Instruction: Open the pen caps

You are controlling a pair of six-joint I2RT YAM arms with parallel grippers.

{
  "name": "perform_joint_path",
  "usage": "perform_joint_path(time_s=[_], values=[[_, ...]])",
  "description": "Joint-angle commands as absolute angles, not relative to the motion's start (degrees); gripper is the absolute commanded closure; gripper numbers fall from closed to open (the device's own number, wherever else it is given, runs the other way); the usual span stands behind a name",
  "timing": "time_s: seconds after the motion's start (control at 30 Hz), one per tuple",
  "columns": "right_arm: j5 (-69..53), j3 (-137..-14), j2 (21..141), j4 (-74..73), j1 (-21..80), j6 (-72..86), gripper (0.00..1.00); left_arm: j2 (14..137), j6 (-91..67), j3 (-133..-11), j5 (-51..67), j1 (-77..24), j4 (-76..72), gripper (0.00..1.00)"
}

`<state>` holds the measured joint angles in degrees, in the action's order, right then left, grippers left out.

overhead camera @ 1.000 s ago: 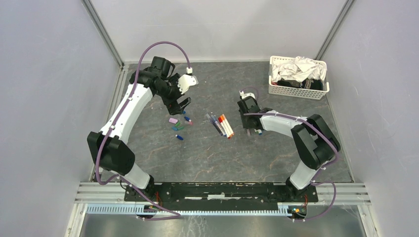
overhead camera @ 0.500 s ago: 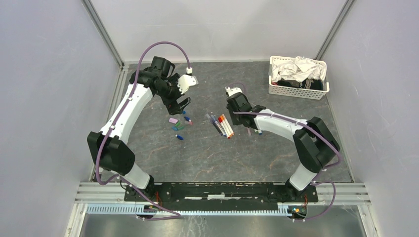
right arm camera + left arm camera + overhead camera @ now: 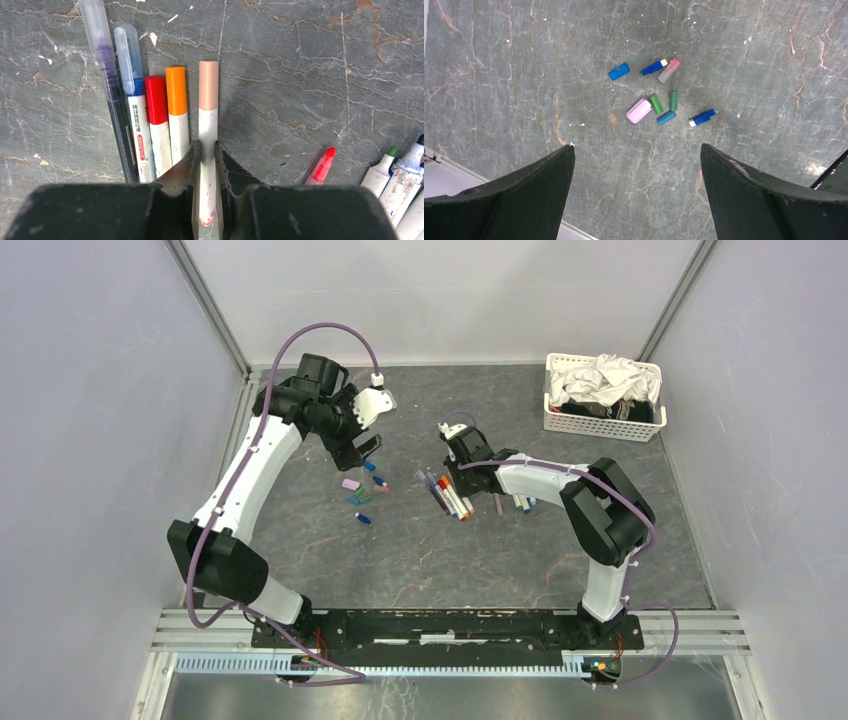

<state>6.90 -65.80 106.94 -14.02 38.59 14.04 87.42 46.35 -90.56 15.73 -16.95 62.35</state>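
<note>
My right gripper (image 3: 207,146) is shut on the white barrel of a pen with a peach cap (image 3: 208,85); in the top view it (image 3: 468,468) sits at the right side of the row of capped pens (image 3: 447,495). Beside the held pen lie pens with orange (image 3: 176,90) and red (image 3: 156,99) caps, a blue pen and a dark purple pen. My left gripper (image 3: 636,150) is open and empty, high above several loose caps: lilac (image 3: 639,110), green (image 3: 655,104), blue (image 3: 619,71) and pink (image 3: 668,70).
Uncapped pens with a red tip (image 3: 322,165) and a green tip (image 3: 386,159) lie to the right of the held pen. A white mesh basket (image 3: 603,425) of cloth stands at the back right. Grey walls close in the stone-patterned table.
My right arm has swung left from the uncapped pens to the row of capped pens. My left arm has drawn back slightly.
</note>
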Motion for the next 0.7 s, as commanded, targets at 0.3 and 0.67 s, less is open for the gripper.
perform_joint_path(time_s=[0.3, 0.67], values=[[7.55, -66.62, 104.83, -14.67, 37.84, 12.09, 0.78, 86.26, 44.65, -89.66, 16.91, -16.70, 61.88, 0.00], [9.89, -58.80, 106.39, -11.30, 37.78, 12.57, 0.73, 86.31, 43.95, -89.80, 19.06, -16.70, 61.87, 0.00]])
